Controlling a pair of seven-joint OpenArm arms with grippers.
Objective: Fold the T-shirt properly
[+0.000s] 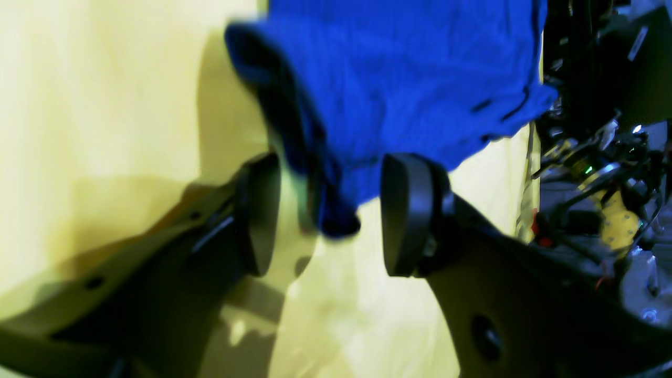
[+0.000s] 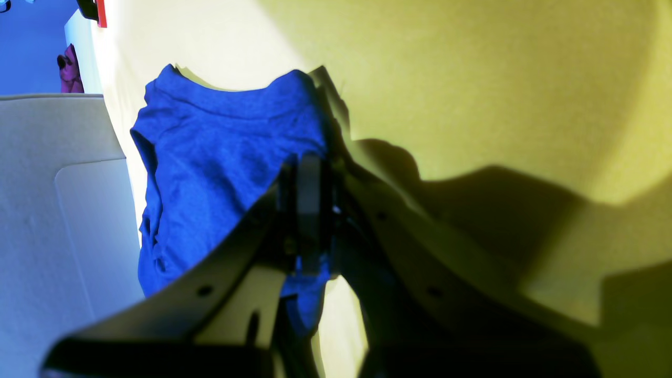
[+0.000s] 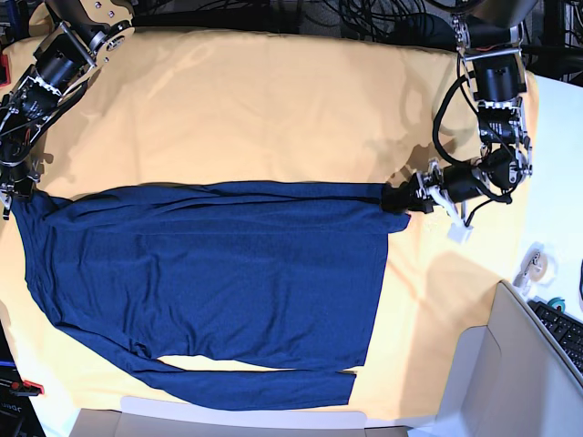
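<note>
Inspection of the fold station, base view as reference; the T-shirt (image 3: 209,273) lies spread across the middle and lower half of the desk (image 3: 273,100), on the yellow-orange cloth, its long axis running from 9 o'clock to 3 o'clock; one sleeve lies along the 6 o'clock edge, the upper edge is drawn fairly straight.

Right end effector (image 2: 310,210): at 9 o'clock in the base view, pads closed tight on a pinch of the shirt's corner; blue fabric shows above and below the pads in the right wrist view, so the grip is confirmed.

Left end effector (image 1: 320,215): at 3 o'clock in the base view, at the shirt's far upper corner; its pads stand apart with a hanging fold of fabric between them, touching neither pad plainly; it grips nothing at present, though the picture is blurred.

Step in hand, by my judgement: securing both upper corners before the first fold; one side is held, the other is not.

Next move calls for the left pads to close on the fold between them; then both arms should lift together and carry the upper edge toward 6 o'clock, keeping the cloth taut. Risk: an uneven lift would drag the thin fabric and wrinkle it.
</note>
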